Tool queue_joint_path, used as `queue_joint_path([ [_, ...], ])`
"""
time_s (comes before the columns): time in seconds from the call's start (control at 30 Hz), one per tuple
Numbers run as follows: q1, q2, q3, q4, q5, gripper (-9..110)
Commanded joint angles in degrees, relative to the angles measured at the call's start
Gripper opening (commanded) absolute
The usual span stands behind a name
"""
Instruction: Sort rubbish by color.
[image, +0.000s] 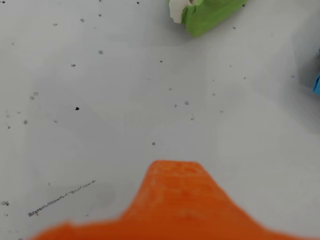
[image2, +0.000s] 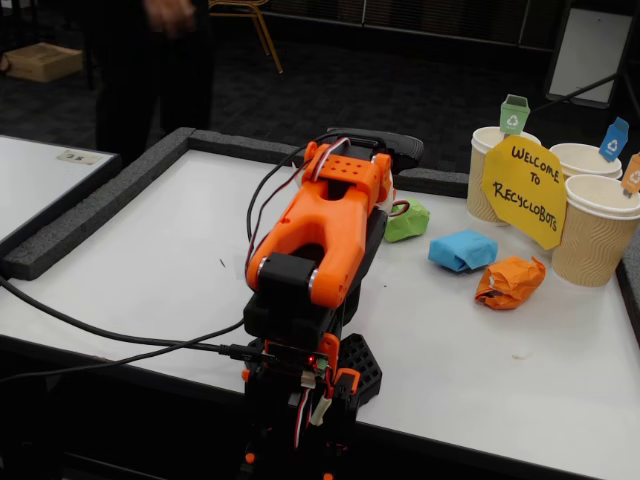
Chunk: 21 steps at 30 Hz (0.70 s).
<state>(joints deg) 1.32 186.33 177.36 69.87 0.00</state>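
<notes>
crumpled paper wads, lime green (image2: 407, 220), blue (image2: 462, 250), orange (image2: 510, 282): light, soft, best pinched across bulging folds; jaws' state impossible to tell.

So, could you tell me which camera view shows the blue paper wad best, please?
The fixed view: the blue paper wad lies whole on the table, between the green wad and the orange wad. The wrist view catches only a blue sliver at its right edge.

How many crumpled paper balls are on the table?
3, in the fixed view: green wad beside the arm, blue wad right of it, orange wad nearest the cups.
</notes>
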Motion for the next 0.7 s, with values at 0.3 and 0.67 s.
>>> queue_joint_path([
  [0.3,-1.6,2.0,-4.6,-0.4,0.9,0],
  [0.67,-1.8,2.0,-4.6,-0.4,0.7,0],
])
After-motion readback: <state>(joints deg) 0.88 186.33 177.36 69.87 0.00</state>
